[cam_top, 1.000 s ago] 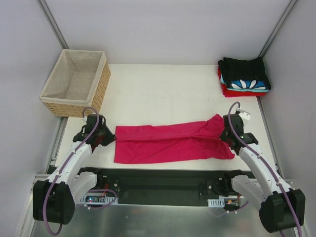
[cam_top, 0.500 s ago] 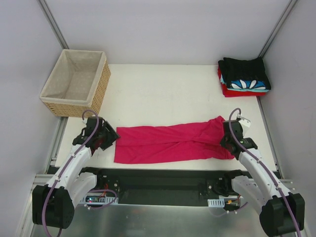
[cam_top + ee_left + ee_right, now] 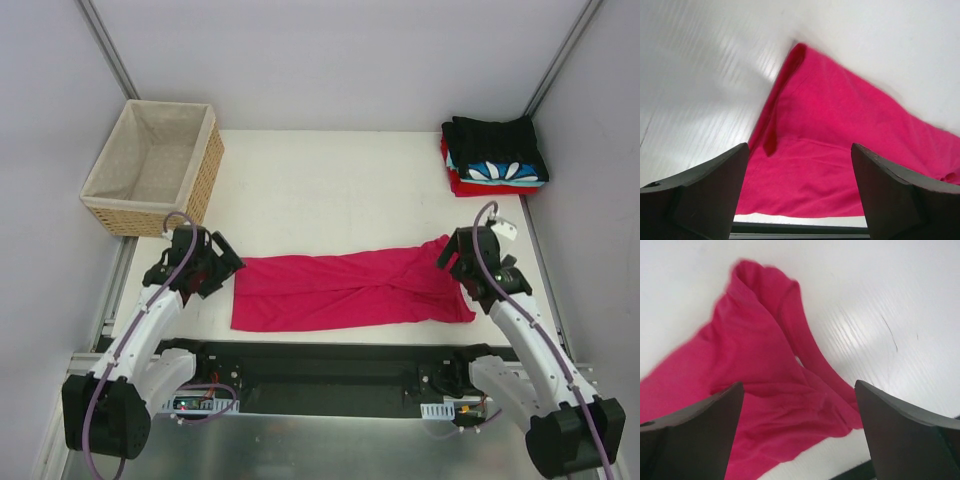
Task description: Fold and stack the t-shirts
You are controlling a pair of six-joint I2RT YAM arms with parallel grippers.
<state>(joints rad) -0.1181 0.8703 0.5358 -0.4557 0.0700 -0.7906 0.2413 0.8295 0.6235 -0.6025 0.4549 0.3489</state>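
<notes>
A crimson-pink t-shirt (image 3: 350, 290) lies folded into a long strip across the near part of the table. My left gripper (image 3: 221, 272) hangs open just above its left end (image 3: 830, 150), nothing between the fingers (image 3: 705, 195). At the strip's bunched right end (image 3: 770, 390) my right gripper (image 3: 451, 258) is also open and empty, fingers (image 3: 905, 440) spread wide. A stack of folded t-shirts (image 3: 495, 155), black on top with blue-white patterned and red ones beneath, rests at the far right corner.
A woven wicker basket (image 3: 152, 166) with beige lining stands at the far left of the white table (image 3: 330, 190). The dark base rail (image 3: 330, 365) runs along the near edge under both arms.
Both grippers have opened and let go of the pink shirt's ends, then lifted slightly. The shirt has settled flat as a strip on the table.
</notes>
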